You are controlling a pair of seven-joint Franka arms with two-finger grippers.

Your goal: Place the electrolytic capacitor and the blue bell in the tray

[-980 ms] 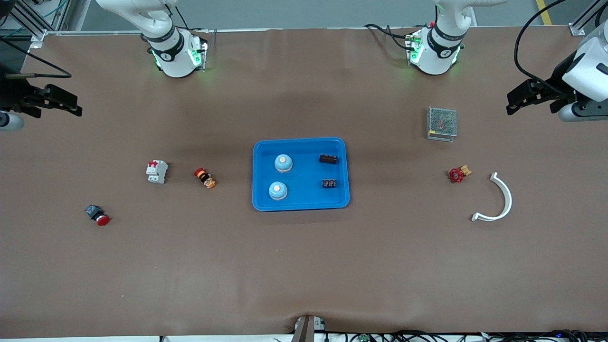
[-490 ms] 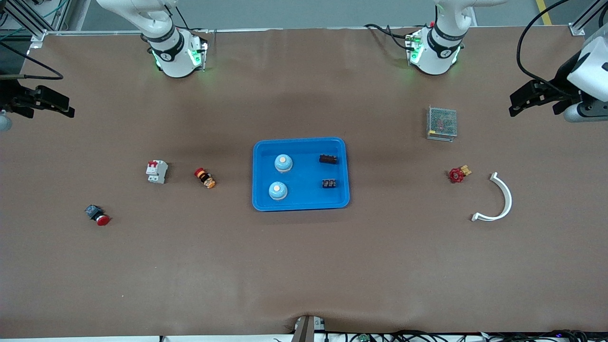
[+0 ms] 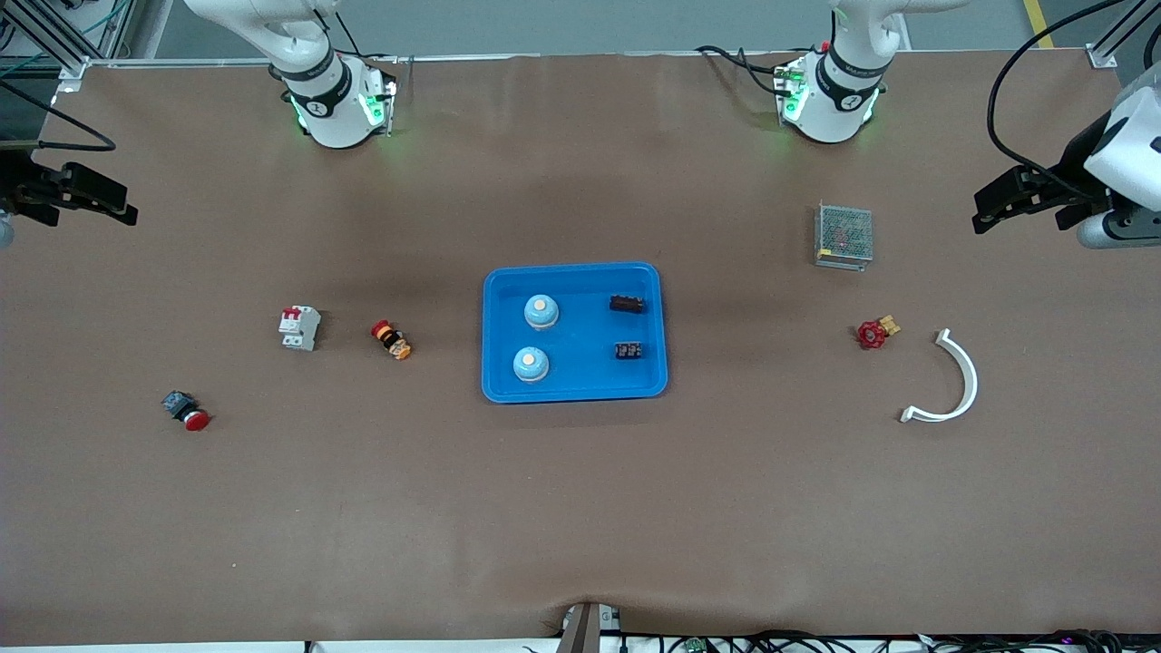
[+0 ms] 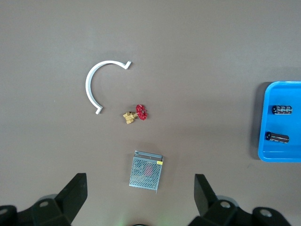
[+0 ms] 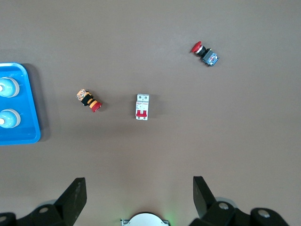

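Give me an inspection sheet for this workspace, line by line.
Surface: brown table, bare mat.
Job's things: tray mid-table holds two blue bells and two dark capacitors.
Clutter: breaker, two red push buttons, mesh box, red valve, white arc.
Grippers: left tool and right tool open, empty, waiting at their own ends of the table.
Cables: black leads at both wrists.
Surroundings: arm bases, metal framing.
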